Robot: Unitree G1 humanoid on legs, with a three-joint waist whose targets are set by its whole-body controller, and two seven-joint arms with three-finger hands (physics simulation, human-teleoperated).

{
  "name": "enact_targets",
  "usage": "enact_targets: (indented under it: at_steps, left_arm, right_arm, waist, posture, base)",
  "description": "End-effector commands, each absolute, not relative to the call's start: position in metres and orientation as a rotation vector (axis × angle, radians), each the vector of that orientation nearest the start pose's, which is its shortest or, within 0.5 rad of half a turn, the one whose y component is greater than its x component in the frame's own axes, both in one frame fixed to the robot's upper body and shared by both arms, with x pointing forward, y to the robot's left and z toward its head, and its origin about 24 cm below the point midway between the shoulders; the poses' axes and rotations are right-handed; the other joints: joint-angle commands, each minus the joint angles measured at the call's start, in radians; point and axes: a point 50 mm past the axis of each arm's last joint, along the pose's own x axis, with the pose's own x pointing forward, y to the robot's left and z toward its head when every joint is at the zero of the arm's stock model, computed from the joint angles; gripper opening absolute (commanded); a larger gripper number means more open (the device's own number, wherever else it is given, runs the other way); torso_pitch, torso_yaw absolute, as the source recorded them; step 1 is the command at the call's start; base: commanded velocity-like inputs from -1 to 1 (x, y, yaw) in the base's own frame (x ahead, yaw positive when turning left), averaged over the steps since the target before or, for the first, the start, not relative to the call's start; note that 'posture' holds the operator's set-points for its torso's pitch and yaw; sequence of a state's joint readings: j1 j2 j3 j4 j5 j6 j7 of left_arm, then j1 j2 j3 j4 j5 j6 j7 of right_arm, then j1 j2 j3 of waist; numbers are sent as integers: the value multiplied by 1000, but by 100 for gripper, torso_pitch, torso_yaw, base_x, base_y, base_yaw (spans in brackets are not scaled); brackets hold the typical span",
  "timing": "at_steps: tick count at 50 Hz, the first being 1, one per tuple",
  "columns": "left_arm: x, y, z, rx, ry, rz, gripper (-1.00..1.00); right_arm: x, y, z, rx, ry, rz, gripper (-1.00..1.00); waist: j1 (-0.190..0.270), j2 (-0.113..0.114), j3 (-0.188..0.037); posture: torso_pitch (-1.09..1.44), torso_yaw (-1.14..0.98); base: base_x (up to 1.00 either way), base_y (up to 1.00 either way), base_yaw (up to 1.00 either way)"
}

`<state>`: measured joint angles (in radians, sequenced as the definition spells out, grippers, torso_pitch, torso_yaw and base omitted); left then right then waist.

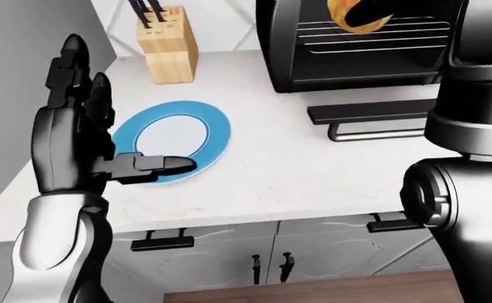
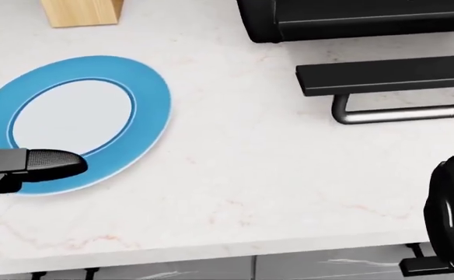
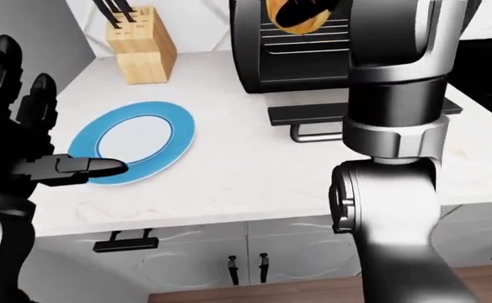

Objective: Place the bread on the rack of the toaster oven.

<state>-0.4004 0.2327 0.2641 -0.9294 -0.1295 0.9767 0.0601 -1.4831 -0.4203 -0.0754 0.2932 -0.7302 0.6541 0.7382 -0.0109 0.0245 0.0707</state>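
Golden-brown bread (image 1: 357, 17) is at the top of the left-eye view, inside the open toaster oven (image 1: 360, 53), above its rack (image 1: 373, 36). The right hand is hidden there, so its grip I cannot tell. The left hand (image 1: 77, 145) is spread open, holding nothing. Bread is probably light and soft; hold its edges gently.
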Motion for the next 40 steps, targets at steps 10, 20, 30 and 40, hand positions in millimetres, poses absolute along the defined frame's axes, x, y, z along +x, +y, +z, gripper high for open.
enact_targets:
  at_steps: [10, 20, 30, 40]
  left_arm:
    - [219, 189, 257, 119, -451, 145, 100]
    - [219, 189, 259, 116, -455, 145, 100]
    - [218, 191, 258, 114, -456, 151, 100]
    - [219, 191, 255, 110, -451, 154, 100]
  right_arm:
    - [340, -175, 445, -828, -355, -76, -100]
    - [345, -183, 443, -818, -319, -117, -100]
    - [350, -191, 440, -728, -306, -225, -100]
    - [357, -204, 431, -742, -186, -418, -100]
  waist:
    - [4, -2, -31]
    - [5, -4, -31]
    - [7, -5, -32]
    - [8, -7, -34]
  posture:
    - [0, 0]
    - [0, 0]
    - [0, 0]
    - [0, 0]
  base:
    - [0, 0, 0]
    - [0, 0, 0]
    - [0, 0, 0]
    - [0, 0, 0]
